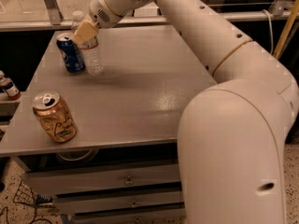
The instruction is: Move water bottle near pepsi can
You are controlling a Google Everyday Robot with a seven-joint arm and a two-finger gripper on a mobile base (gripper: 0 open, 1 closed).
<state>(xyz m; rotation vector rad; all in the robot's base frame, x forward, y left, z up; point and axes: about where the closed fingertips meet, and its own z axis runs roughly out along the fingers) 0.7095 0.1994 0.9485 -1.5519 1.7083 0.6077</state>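
The gripper (85, 31) sits right over the shoulder of the water bottle (94, 59), covering the neck and much of the label. Only the white cap and ribbed lower body peek out. The pepsi can (70, 55), just beside it, shows lettering too blurred to read. On the right, the robot's big white arm (233, 139) swallows the near right corner of the table (140, 92) (and the right ends of the drawers (117, 181) below it). At the far left, a small brown bottle (9, 88) has a label too small to read. The script on the gold can (53, 118) is too soft to make out.
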